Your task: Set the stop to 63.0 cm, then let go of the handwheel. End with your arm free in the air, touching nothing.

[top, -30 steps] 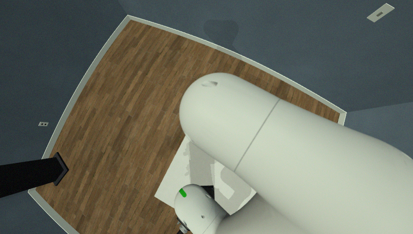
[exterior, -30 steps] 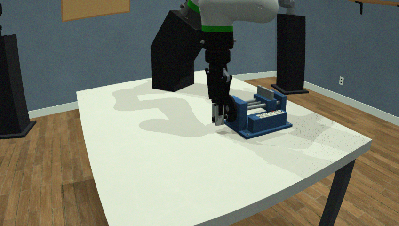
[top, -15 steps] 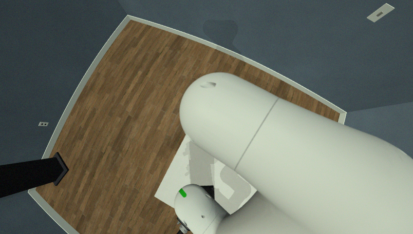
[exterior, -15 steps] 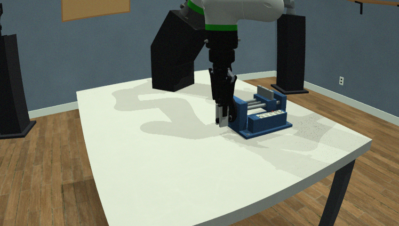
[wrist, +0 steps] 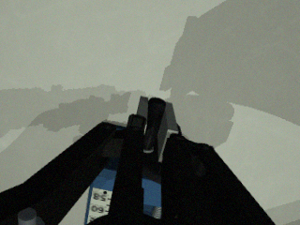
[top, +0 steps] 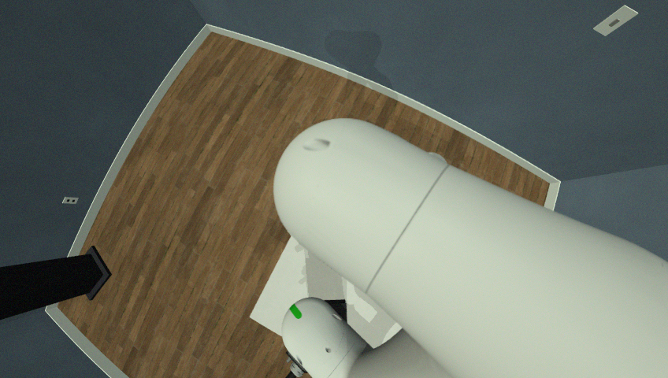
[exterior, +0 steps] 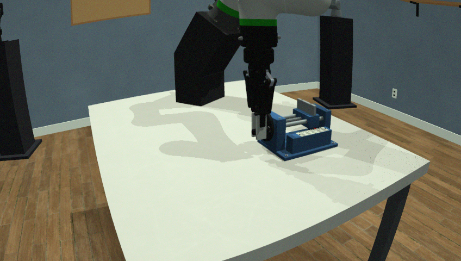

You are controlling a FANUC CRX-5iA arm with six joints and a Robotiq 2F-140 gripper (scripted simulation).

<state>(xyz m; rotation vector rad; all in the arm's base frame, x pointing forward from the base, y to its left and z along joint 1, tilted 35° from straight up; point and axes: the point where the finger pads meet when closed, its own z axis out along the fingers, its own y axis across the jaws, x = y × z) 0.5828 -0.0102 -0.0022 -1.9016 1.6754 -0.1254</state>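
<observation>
- Near the right edge of the worktop [top: 276, 299] [exterior: 161, 200] [wrist: 70, 42] in the exterior view, one blue fixture [exterior: 309, 142] [wrist: 151, 194], well apart from the near-right corner.
- On its left end, one black handwheel [exterior: 271, 129]; towards the right end, one blue carriage [exterior: 310, 118] bearing one upright grey plate [exterior: 306, 107], presumably the stop.
- Between the fixture's ends, several metal rods [exterior: 296, 123]; along the front, one white scale [exterior: 312, 131] [wrist: 99, 206] with one red mark [exterior: 315, 128].
- At the handwheel, one end effector [exterior: 259, 126] [wrist: 153, 112], pointing down, narrow, with two grey pads closed around one dark crank handle [exterior: 254, 131] [wrist: 156, 110].
- Legible in the wrist view, only 58 and 60, upside down; too small to read in the exterior view, so the stop's setting impossible to tell.
- Hidden from above by the pale arm [top: 375, 187] [exterior: 291, 5]: the fixture, the end effector and much of the worktop.
- In the exterior view, three dark pedestals [exterior: 198, 67] [exterior: 336, 61] [exterior: 14, 97]: one behind the end effector, one beyond the right edge, one beyond the left edge.

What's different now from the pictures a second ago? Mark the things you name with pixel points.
The claw [exterior: 259, 128] [wrist: 153, 112] moved right and up in the exterior view, carrying the handwheel's little dark handle [exterior: 254, 131] [wrist: 155, 112] round with it. It hasn't grabbed anything new or let go: it's still shut on that handle. The blue frame [exterior: 309, 143] [wrist: 151, 192] stayed put, and I can't see any move of the grey stop plate [exterior: 306, 107].
</observation>
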